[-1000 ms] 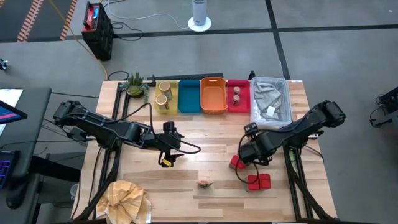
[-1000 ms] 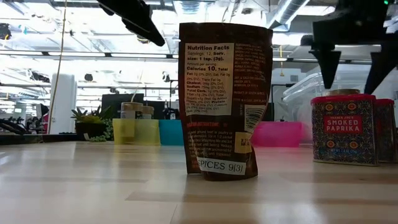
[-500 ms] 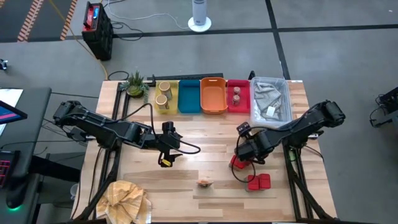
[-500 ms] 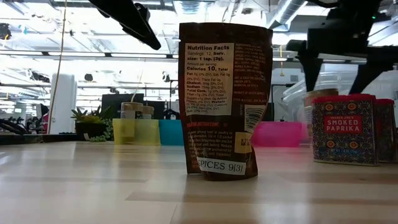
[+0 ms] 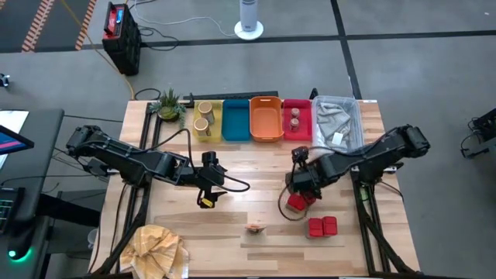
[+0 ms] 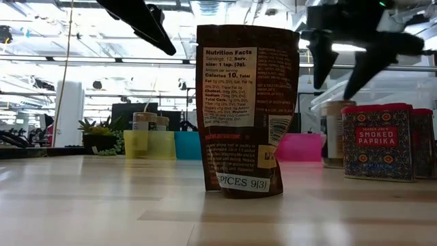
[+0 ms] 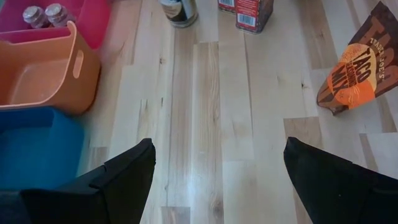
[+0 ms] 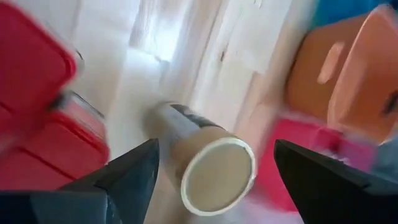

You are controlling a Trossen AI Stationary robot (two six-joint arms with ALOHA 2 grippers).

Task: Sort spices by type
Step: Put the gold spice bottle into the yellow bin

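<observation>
My right gripper (image 5: 298, 186) (image 6: 338, 72) hangs open above a pale round tub (image 8: 217, 177) (image 6: 334, 133), which stands upright on the table next to a red boxy pack (image 5: 295, 203). The fingertips are clear of the tub's top. The gripper hides the tub in the high view. Two more red packs (image 5: 322, 226) stand nearer the front. The dark-tan packet (image 5: 256, 227) (image 6: 246, 109) stands at the front centre. Two tubs (image 5: 203, 116) sit in the yellow tray and tiny jars (image 5: 294, 118) in the red tray. My left gripper (image 5: 208, 194) (image 7: 217, 168) is open and empty at centre left.
Yellow (image 5: 215, 128), blue (image 5: 235, 124), orange (image 5: 265, 128) and red (image 5: 297, 133) trays line the far edge, with a clear bin of grey cloth (image 5: 337, 124) to their right and a small plant (image 5: 169, 105) to their left. A yellowish-tan cloth (image 5: 159, 248) lies at the front left corner.
My right gripper has gone toward the table's left and a little toward the far edge, from above the red packs to above the round tub. It has stayed open. The packs and the packet have not moved, but the tub has moved left.
</observation>
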